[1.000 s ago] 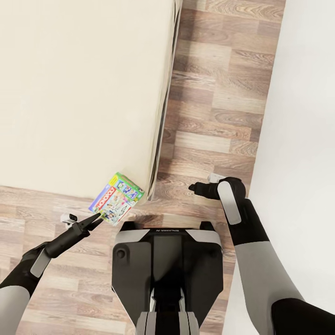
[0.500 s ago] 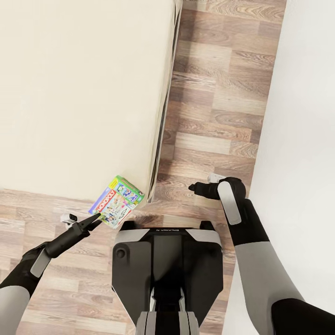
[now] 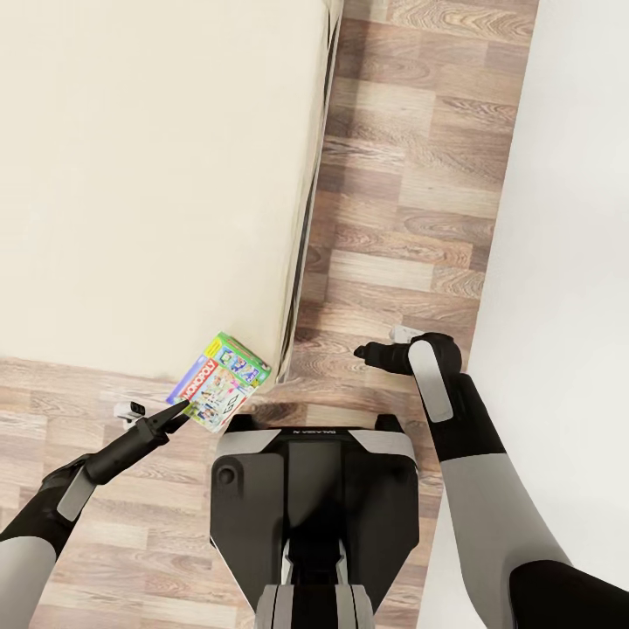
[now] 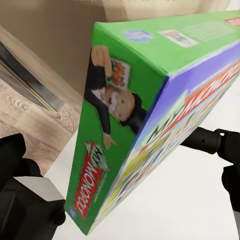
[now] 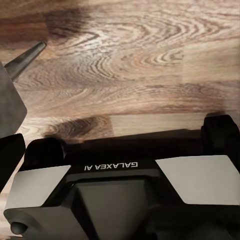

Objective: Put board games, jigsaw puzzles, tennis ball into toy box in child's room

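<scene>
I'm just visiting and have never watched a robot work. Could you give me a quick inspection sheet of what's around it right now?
Surface: wood-plank floor; cream bed alongside.
Job's things: Monopoly box, held off the floor beside the bed's corner.
Clutter: nothing seen.
Grippers: left gripper shut on the Monopoly box; right gripper carries nothing, jaw state unclear.
Cables: nothing seen.
Surroundings: white wall on the right; the robot's base below.

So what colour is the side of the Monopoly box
Bright green, seen best in the left wrist view: Monopoly box.
</scene>
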### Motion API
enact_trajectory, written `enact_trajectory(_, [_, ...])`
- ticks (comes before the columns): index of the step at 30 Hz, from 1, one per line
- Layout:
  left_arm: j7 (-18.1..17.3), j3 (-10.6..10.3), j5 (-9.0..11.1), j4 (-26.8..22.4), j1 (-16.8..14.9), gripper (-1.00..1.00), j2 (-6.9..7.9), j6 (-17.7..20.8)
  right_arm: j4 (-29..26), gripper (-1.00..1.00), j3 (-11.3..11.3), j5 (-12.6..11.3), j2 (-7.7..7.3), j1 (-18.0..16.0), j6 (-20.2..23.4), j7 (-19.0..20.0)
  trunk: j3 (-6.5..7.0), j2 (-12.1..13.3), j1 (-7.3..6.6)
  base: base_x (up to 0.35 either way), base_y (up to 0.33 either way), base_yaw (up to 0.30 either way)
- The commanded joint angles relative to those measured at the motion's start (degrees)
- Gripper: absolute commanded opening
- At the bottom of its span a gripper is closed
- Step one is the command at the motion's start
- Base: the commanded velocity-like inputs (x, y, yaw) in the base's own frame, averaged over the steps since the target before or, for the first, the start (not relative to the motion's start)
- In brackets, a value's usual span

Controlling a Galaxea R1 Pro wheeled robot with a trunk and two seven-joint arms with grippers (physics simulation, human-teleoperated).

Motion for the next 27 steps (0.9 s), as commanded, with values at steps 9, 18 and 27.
enact_trajectory(9, [-0.15,0.05,0.09,-0.01,0.0,1.0,0.01,0.61,-0.04,1.0,0.03,-0.57,0.0,-0.02,0.12,-0.6,-0.03,-0.05,0.02,0.007,0.0,0.0])
enact_trajectory(18, [-0.14,0.06,0.09,0.02,0.0,1.0,0.01,0.61,-0.04,1.0,0.04,-0.57,0.0,-0.02,0.12,-0.6,-0.03,-0.05,0.02,0.12,0.0,0.0])
enact_trajectory(27, [-0.16,0.07,0.09,0.01,0.0,1.0,0.01,0.61,-0.04,1.0,0.04,-0.57,0.0,-0.02,0.12,-0.6,-0.03,-0.05,0.02,0.023,0.0,0.0])
